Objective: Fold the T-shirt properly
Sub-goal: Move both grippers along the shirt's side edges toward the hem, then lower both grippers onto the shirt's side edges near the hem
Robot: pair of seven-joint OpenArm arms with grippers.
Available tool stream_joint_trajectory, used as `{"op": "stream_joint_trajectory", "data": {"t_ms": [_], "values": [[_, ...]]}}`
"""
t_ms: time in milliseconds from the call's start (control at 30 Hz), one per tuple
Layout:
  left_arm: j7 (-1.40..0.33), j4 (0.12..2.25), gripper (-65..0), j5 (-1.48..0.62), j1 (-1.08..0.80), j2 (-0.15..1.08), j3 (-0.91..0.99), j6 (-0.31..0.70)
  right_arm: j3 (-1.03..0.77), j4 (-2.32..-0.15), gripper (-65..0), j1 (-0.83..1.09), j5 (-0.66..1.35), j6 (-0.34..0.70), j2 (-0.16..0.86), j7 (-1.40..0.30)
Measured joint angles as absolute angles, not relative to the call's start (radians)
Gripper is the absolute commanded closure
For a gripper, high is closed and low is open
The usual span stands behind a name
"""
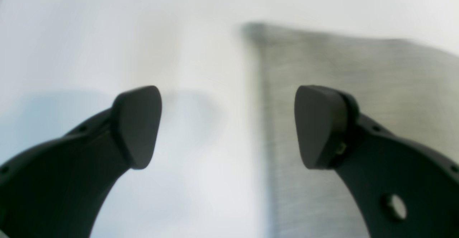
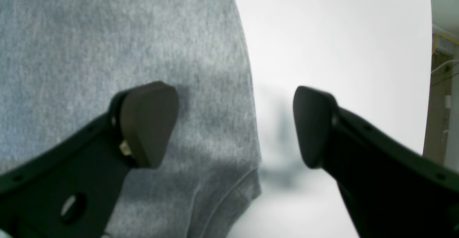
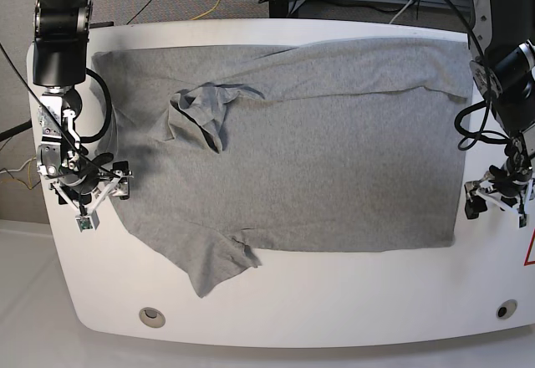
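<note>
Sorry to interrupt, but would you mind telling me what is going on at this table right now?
A two-armed robot is about to fold a grey T-shirt spread across the white table. Nothing is gripped yet. The right hand is open over one side edge of the shirt, near a sleeve, and the left hand is open over the opposite edge. The shirt is unfolded, with a rumpled collar.

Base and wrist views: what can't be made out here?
- Left wrist view: heather-grey jersey T-shirt edge is motion-blurred; contact between left gripper and cloth unclear.
- Base view: right gripper too small to judge jaw gap.
- Right wrist view: white table cut off by frame.
</note>
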State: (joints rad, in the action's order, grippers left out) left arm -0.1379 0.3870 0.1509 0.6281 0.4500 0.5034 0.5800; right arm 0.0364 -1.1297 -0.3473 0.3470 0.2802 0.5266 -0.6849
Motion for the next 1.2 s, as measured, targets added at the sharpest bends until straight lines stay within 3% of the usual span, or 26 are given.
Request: {"op": "stream_joint_trajectory", "data": {"t_ms": [1200], "values": [[-0.060, 0.330, -55.7, 0.144, 0.638, 0.308, 0.503, 0.593, 0.037, -1.131, -51.1, -0.329, 0.347, 0.281, 0.559, -0.685]]}}
